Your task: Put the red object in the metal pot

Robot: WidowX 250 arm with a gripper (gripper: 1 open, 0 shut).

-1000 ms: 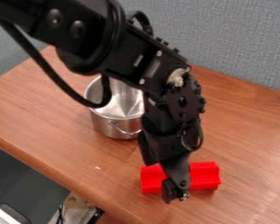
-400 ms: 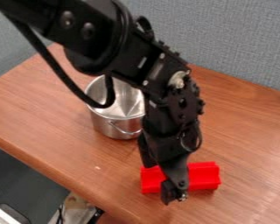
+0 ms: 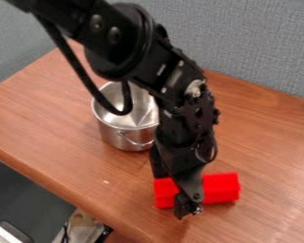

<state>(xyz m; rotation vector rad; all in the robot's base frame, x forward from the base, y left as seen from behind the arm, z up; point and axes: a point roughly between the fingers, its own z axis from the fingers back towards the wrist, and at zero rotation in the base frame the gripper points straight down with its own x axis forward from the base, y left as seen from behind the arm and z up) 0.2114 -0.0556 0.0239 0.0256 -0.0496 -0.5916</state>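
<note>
Gripper (image 3: 186,197) jaws closed, pointing down, straddling the red block (image 3: 212,189) near the table's (image 3: 41,104) front edge. Clamped. Metal pot (image 3: 121,126) sits behind-left, apart from block.

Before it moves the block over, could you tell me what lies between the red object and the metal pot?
In the camera view, only the arm's black claw crosses between the red object and the metal pot; beneath is bare wooden table.

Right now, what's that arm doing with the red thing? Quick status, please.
Gripper closed, pointing down over the red block, gripping its middle. Block on the table, not lifted. Metal pot behind the arm, nothing visible blocking the way.
</note>
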